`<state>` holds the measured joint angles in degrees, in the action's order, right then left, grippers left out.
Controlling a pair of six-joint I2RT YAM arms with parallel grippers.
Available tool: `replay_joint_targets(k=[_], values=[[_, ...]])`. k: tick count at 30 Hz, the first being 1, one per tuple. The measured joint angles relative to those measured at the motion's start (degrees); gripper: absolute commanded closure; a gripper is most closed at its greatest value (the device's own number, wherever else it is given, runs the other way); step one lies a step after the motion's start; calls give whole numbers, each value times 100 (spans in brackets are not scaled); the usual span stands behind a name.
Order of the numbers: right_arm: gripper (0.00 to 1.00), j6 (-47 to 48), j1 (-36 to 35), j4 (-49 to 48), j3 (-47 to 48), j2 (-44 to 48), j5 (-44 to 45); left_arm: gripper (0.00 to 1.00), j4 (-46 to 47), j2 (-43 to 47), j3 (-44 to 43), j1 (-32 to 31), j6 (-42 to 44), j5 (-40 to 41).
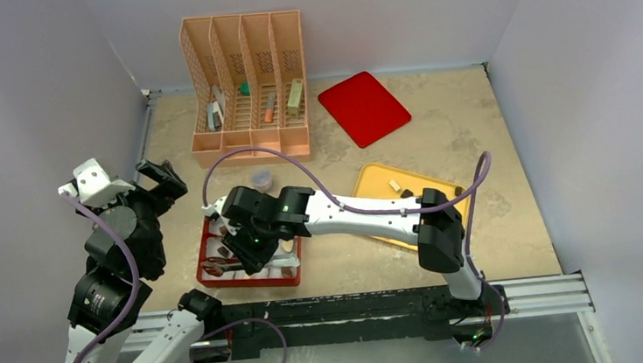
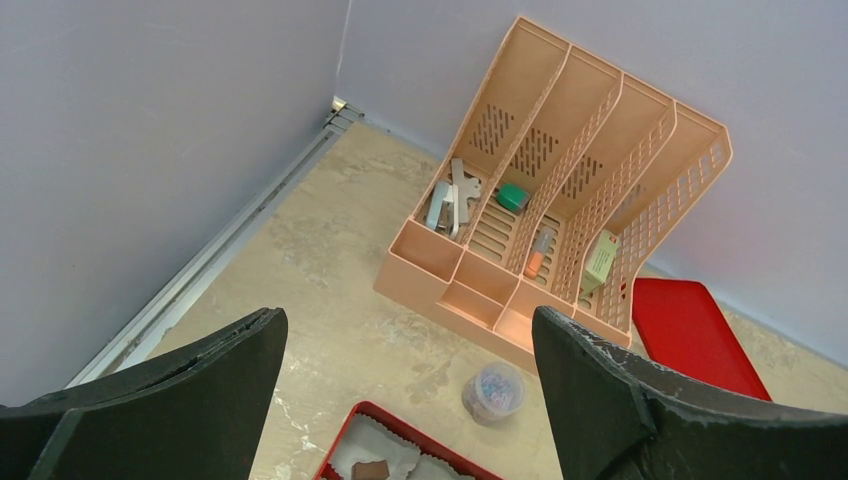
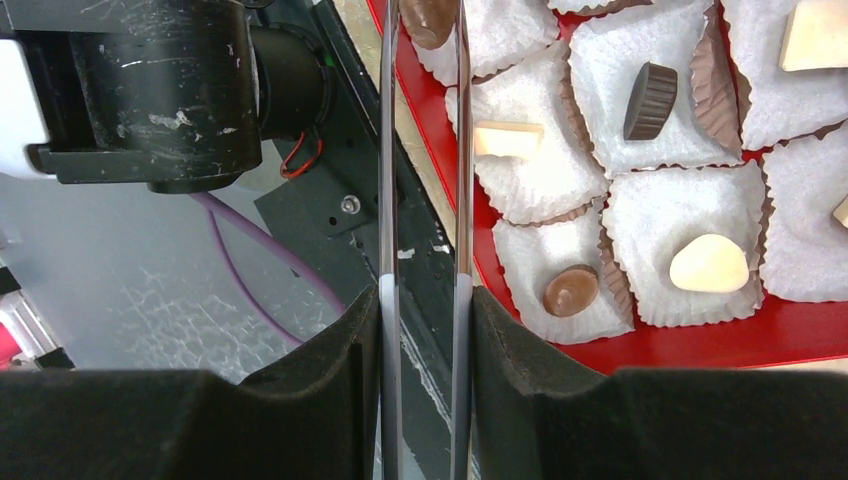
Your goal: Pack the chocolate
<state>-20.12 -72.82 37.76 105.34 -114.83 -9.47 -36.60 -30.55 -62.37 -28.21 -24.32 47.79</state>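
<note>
**Packing well along: one piece in the tongs, at least two left on the tray**

Grip: the right gripper (image 3: 420, 310) is clamped on a pair of clear tongs (image 3: 421, 180) and reaches across over the red box (image 3: 700, 345). A brown chocolate (image 3: 430, 15) sits between the tong tips, over a white paper cup (image 3: 505, 45) at the box's edge. Whether it touches the paper, I cannot tell.

Done, as seen from the right wrist: four cups each hold one piece.
- a dark cup-shaped piece (image 3: 650, 100)
- a cream bar (image 3: 508, 138)
- a caramel round (image 3: 572, 290)
- a cream-white oval (image 3: 708, 263)

More cream pieces show at the frame's right edge. The left wrist view catches one dark square piece (image 2: 370, 468) in a corner cup.

Left to do: two small pieces (image 1: 395, 186) lie on the yellow tray (image 1: 371, 181), well apart from the box. From above the arm hides most of the box, so I cannot count the empty cups. A red lid (image 1: 364, 107) lies flat toward the back wall. It probably belongs to this box, and closing it would come last.

The left gripper (image 2: 408, 330) hangs raised at the left with its jaws wide apart and empty. It faces the peach organiser (image 2: 560, 200).
</note>
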Motion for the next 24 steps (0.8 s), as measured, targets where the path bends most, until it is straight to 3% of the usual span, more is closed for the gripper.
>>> replay_joint_targets(k=[24], values=[[60, 74, 0, 105, 74, -96, 98, 8, -52, 0, -42, 0, 7, 48]])
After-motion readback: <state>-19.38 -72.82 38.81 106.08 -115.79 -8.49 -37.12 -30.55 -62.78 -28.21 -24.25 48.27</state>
